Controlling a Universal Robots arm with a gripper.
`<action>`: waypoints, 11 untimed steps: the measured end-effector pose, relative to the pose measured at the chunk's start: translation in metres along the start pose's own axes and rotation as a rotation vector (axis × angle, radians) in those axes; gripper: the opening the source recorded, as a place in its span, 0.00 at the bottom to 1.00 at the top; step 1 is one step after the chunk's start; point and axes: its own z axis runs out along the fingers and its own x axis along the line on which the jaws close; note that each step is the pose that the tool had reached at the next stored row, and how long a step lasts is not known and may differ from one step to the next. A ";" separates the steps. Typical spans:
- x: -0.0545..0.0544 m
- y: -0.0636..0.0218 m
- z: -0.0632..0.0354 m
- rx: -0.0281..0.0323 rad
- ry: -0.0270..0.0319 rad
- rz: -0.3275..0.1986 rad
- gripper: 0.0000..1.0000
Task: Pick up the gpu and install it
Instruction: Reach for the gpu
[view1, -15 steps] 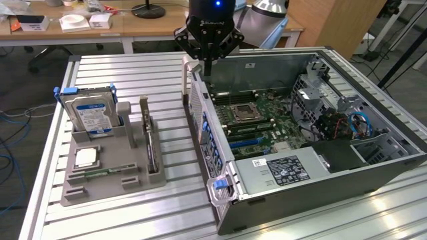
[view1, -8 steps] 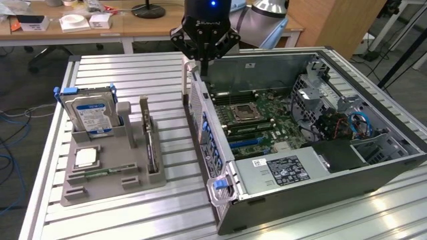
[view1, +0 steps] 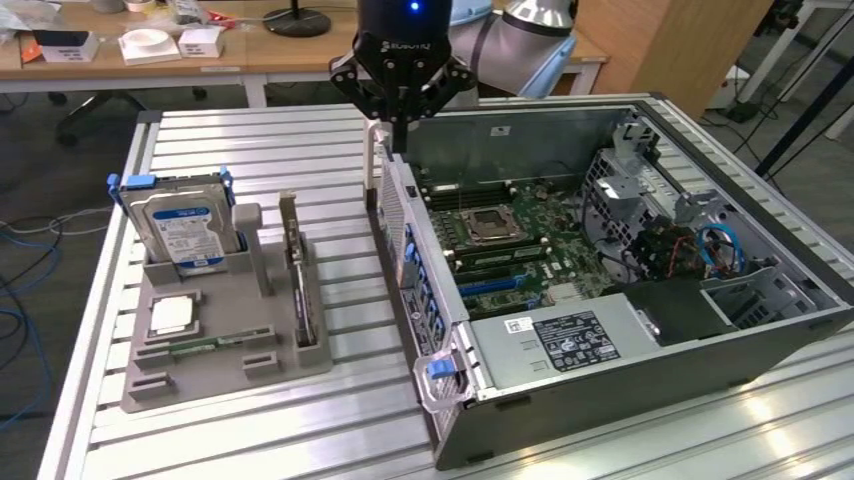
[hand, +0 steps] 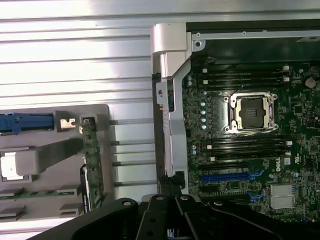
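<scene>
The gpu (view1: 296, 285) stands on its long edge in a slot of the grey holder (view1: 220, 375), a thin green board with a dark face. In the wrist view the gpu (hand: 93, 162) shows edge-on at the right side of the holder (hand: 45, 155). My black gripper (view1: 396, 122) hangs shut with nothing in it, above the far end of the open computer case's side wall (view1: 414, 260). It is apart from the gpu, which sits to the exterior view's left of it and nearer the camera. The gripper (hand: 169, 201) also shows over that wall in the wrist view.
A blue-labelled hard drive (view1: 180, 225) stands upright in the holder, with a small memory stick (view1: 200, 345) standing on its long edge in a slot of it. The open case (view1: 747, 330) holds the motherboard with its CPU socket (hand: 250, 112) and blue card slots (hand: 232, 176). Ribbed metal tabletop (view1: 254, 140) surrounds them.
</scene>
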 end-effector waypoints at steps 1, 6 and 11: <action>0.001 -0.0001 0.0000 0.0000 0.0000 0.000 0.11; 0.006 -0.0004 -0.0001 0.0000 0.0000 0.000 0.11; 0.011 -0.0008 -0.0002 0.0000 0.0000 0.000 0.11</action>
